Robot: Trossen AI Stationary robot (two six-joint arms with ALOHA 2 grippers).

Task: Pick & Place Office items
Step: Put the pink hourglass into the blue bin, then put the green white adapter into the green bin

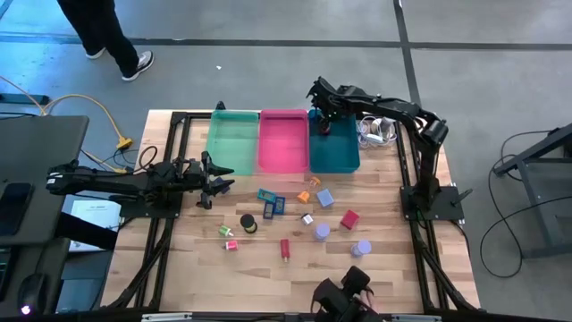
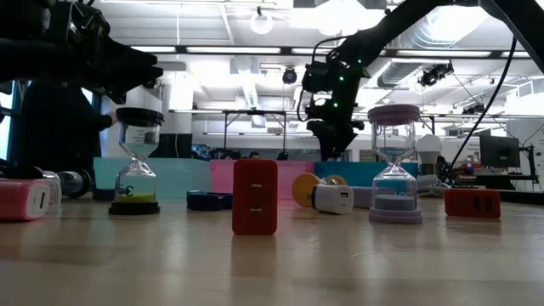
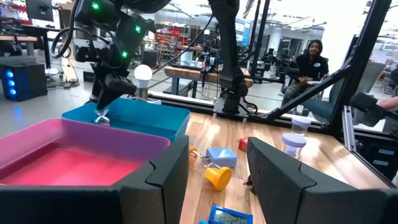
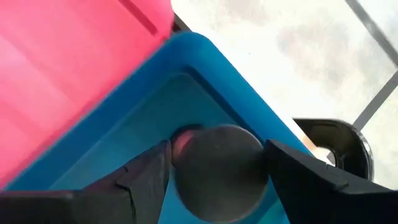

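My right gripper [image 1: 323, 122] hangs over the far left corner of the teal tray [image 1: 344, 154], pointing steeply down, shut on a grey round item [image 4: 217, 171]. My left gripper [image 1: 218, 182] waits open at the table's left, level, with nothing between its fingers [image 3: 168, 180]. Several office items lie on the wood in front of the trays: a red block [image 1: 349, 218], a lavender block [image 1: 325, 198], blue digital timers, a black-capped hourglass [image 1: 248, 221] and lavender cylinders [image 1: 321, 232]. My right gripper has the grey round item's rim [image 4: 260, 163] between its two fingers [image 4: 149, 177], one on each side; the item fills the whole gap. The fingers come from above, slanting down. The item hangs clear above the teal tray's floor [image 4: 134, 140].
A green tray [image 1: 232, 141] and a pink tray [image 1: 282, 143] stand left of the teal one along the far edge. A white ball with cables [image 1: 375, 132] lies right of the teal tray. A person [image 1: 107, 36] stands on the floor beyond the table.
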